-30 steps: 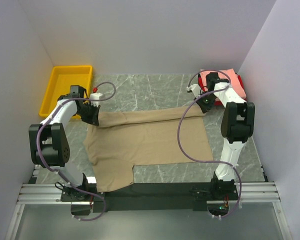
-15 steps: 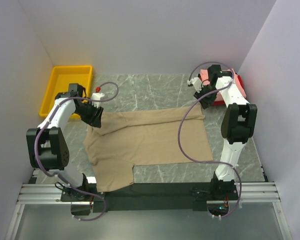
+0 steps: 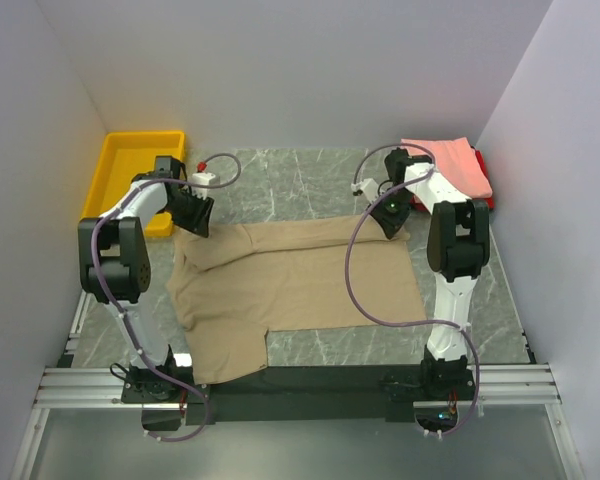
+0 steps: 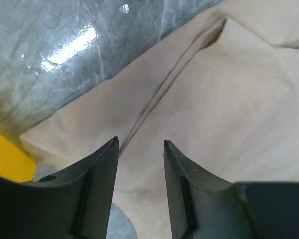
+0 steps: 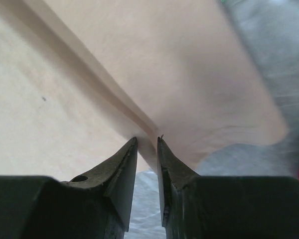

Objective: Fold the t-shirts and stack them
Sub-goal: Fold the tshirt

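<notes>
At ten o'clock, a yellow plastic bin (image 3: 130, 178) is set on the marbled surface (image 3: 300, 180). The left end effector (image 4: 140, 141) is held open over the rumpled eleven o'clock corner of the tan t-shirt (image 3: 310, 275), which is spread mid-surface. The right end effector (image 5: 147, 138), narrowly parted, is poised at a fold near its one o'clock corner. At two o'clock, a salmon pink t-shirt (image 3: 450, 160) is laid on a red t-shirt (image 3: 483, 158).

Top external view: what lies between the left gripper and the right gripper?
Only the far edge of the tan t-shirt, running from the left gripper to the right gripper; behind it, bare grey table. The top view shows this.
</notes>
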Controlling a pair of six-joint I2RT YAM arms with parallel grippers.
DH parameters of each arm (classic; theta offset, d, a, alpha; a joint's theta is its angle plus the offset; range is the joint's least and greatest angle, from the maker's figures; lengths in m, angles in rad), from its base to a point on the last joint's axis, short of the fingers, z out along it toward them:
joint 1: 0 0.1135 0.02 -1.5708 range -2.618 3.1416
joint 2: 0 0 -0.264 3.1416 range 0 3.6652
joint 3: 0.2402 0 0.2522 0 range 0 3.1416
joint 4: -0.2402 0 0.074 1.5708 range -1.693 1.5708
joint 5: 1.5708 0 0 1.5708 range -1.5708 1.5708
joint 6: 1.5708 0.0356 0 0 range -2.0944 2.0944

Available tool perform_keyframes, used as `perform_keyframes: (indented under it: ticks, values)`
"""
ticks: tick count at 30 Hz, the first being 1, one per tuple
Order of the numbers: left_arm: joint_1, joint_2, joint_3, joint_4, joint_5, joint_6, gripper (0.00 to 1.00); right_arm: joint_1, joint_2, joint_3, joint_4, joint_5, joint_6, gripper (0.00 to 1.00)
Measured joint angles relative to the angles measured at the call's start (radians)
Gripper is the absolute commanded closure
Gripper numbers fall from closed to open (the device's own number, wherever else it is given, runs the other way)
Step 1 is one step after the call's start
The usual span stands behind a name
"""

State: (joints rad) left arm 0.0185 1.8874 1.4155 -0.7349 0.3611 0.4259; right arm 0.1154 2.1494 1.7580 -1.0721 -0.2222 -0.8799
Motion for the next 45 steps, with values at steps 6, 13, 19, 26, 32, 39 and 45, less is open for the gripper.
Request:
perform_keyframes:
  ticks: [6, 13, 19, 26, 32, 39, 45]
  values:
    - [-0.013, 0.046, 0.005, 0.008, -0.016, -0.002, 0.56, -0.002, 0.0, -0.069, -0.012, 0.032, -0.016, 0.8]
    - [-0.064, 0.046, 0.016, 0.021, 0.026, 0.016, 0.5, -0.002, 0.0, -0.099, -0.045, 0.045, -0.042, 0.77]
    - [-0.13, 0.056, 0.06, 0.058, 0.084, 0.054, 0.45, -0.002, 0.0, -0.012, -0.094, 0.022, -0.041, 0.64]
    - [-0.172, 0.124, 0.133, 0.101, 0.121, 0.111, 0.46, -0.002, 0.0, 0.034, -0.113, -0.005, -0.027, 0.62]
    - [-0.179, 0.183, 0.145, 0.1, 0.125, 0.139, 0.49, -0.005, 0.0, 0.034, -0.119, -0.005, -0.02, 0.62]
    - [-0.18, 0.2, 0.146, 0.064, 0.144, 0.175, 0.98, -0.01, 0.0, 0.034, -0.12, -0.005, -0.014, 0.64]
    - [-0.181, 0.1, 0.085, 0.054, 0.178, 0.172, 0.99, -0.01, 0.0, 0.035, -0.119, -0.005, -0.01, 0.64]
